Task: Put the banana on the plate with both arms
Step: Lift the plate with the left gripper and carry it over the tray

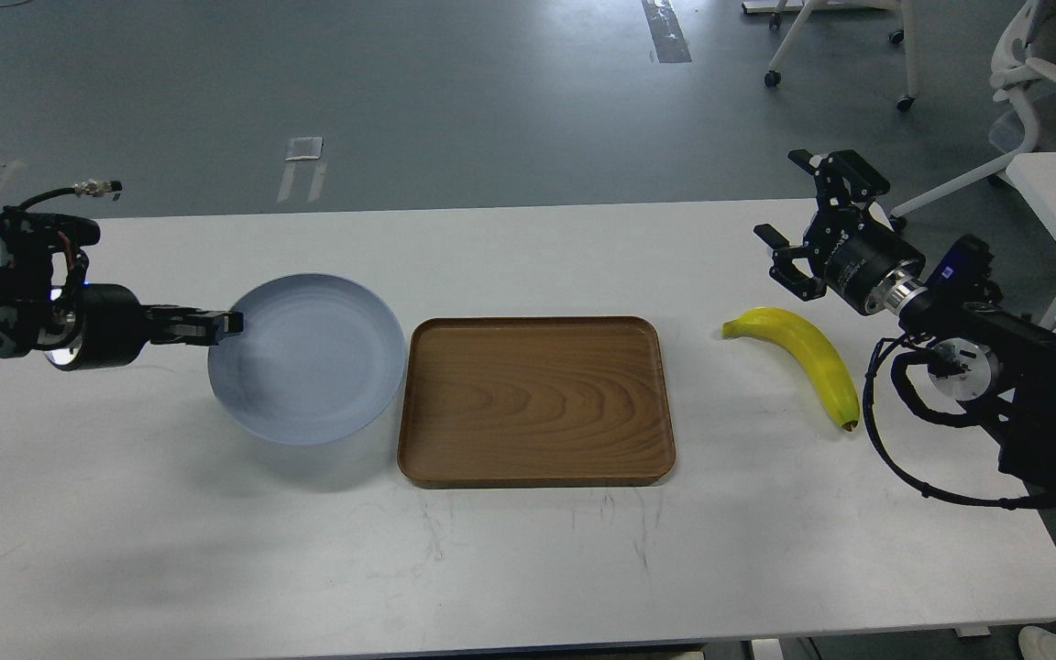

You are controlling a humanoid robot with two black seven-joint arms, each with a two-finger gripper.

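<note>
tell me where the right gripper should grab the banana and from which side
Grip the banana across its thick middle, coming down from above. It lies flat on the table, free on all sides, running from its upper-left end to the dark tip at lower right, so the fingers should probably close across that line. The right gripper is open and sits just above its upper end, a short way off.

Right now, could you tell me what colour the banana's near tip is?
Dark brown, on the yellow banana; head view.
</note>
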